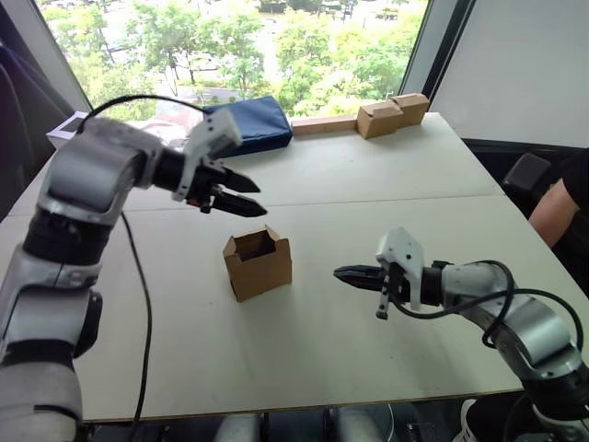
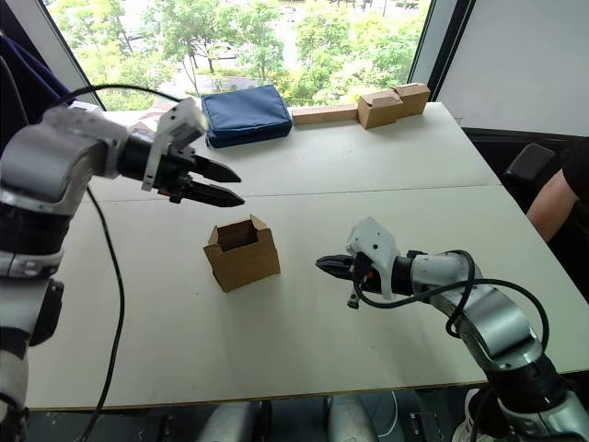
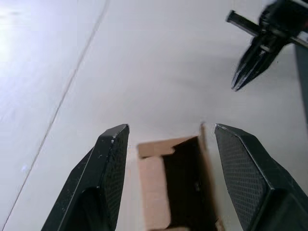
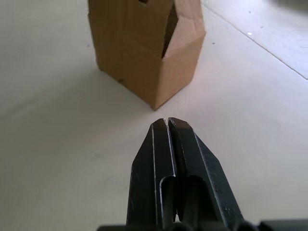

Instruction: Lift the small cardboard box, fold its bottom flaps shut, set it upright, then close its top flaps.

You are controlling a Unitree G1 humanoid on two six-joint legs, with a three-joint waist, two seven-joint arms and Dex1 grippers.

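The small cardboard box [image 1: 259,267] stands upright near the middle of the white table [image 1: 304,359]. Its top flaps [image 1: 253,243] stick up, leaving the top open and the dark inside showing. My left gripper [image 1: 261,199] hovers open just above and behind the box, apart from it. In the left wrist view the box [image 3: 173,185] lies below the gap between the spread fingers [image 3: 108,183]. My right gripper [image 1: 342,273] is shut and empty, low over the table to the box's right, pointing at it. The right wrist view shows the box [image 4: 144,43] a short way beyond the shut fingertips.
A blue pouch [image 1: 250,122] lies at the table's far side. Paler tan cardboard blocks with a long strip [image 1: 391,114] sit at the far right. A white box [image 1: 64,129] is at the far left. A person's arm [image 1: 560,207] shows at the right edge.
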